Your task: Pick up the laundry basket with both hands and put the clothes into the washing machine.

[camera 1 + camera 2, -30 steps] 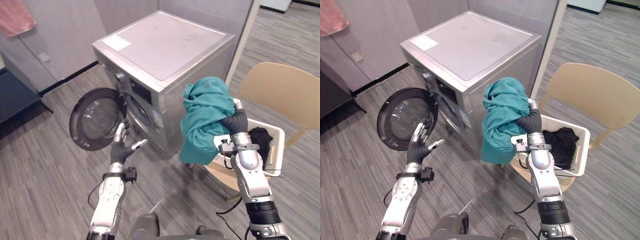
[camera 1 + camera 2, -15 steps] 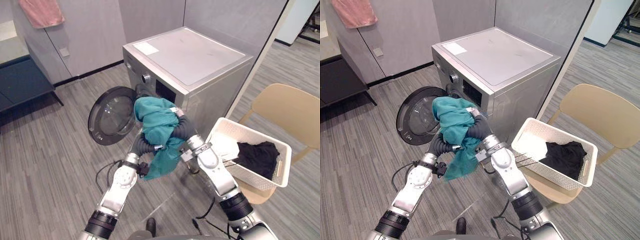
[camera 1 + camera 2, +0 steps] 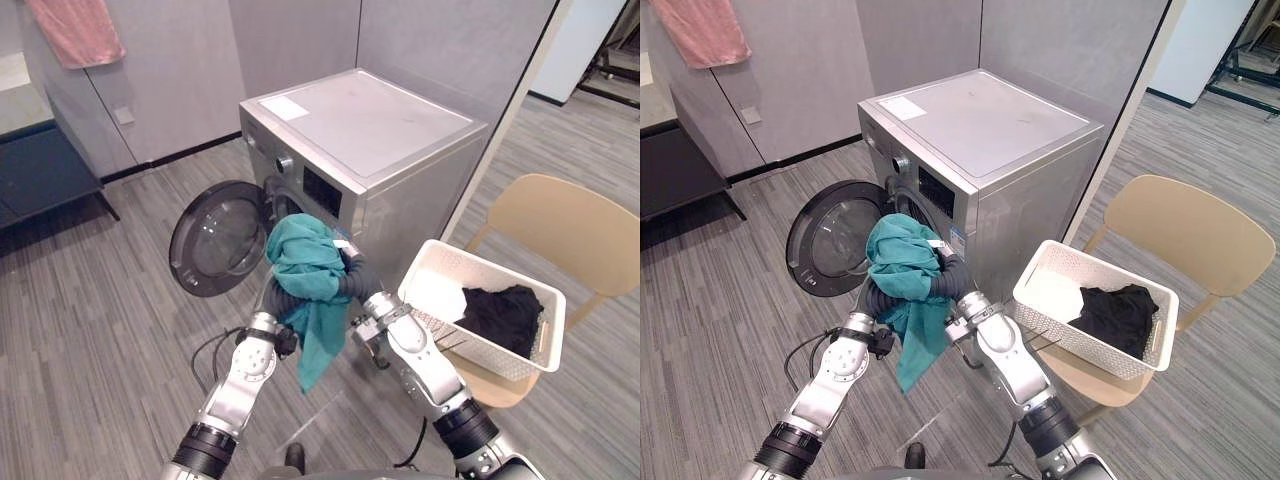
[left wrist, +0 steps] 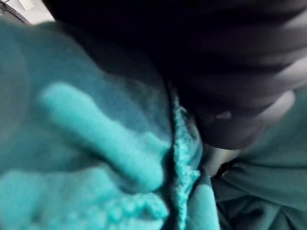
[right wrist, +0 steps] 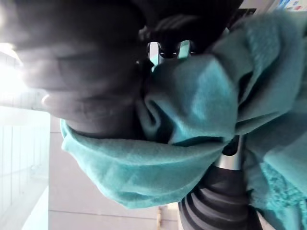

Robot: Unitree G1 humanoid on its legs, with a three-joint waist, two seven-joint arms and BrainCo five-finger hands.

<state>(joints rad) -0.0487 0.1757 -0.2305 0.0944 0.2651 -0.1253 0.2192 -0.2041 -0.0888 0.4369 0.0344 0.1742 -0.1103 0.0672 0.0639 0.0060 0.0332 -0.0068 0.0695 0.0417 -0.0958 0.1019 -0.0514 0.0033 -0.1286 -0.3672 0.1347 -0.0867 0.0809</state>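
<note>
Well, we found the teal garment bunched up high between both hands, directly in front of the open mouth of the washing machine. A long tail of it hung down towards the floor. We could not tell whether any of the cloth had passed inside the drum. The garment hid the opening, so we could not see what the drum contained either.

The left hand came up from below and was buried in the cloth on the door side. Whether it gripped the garment or merely propped it, we could not tell. The right hand went into the bundle from the other side. Its wrist view showed teal folds pressed against the dark cover, and its hold was unclear to us.

The round door stood swung wide open to the left of the bundle.

The white laundry basket sat on the seat of a beige chair, to the right of the machine and apart from both hands. A crumpled black garment lay in its far end. The near end looked pale and smooth.
</note>
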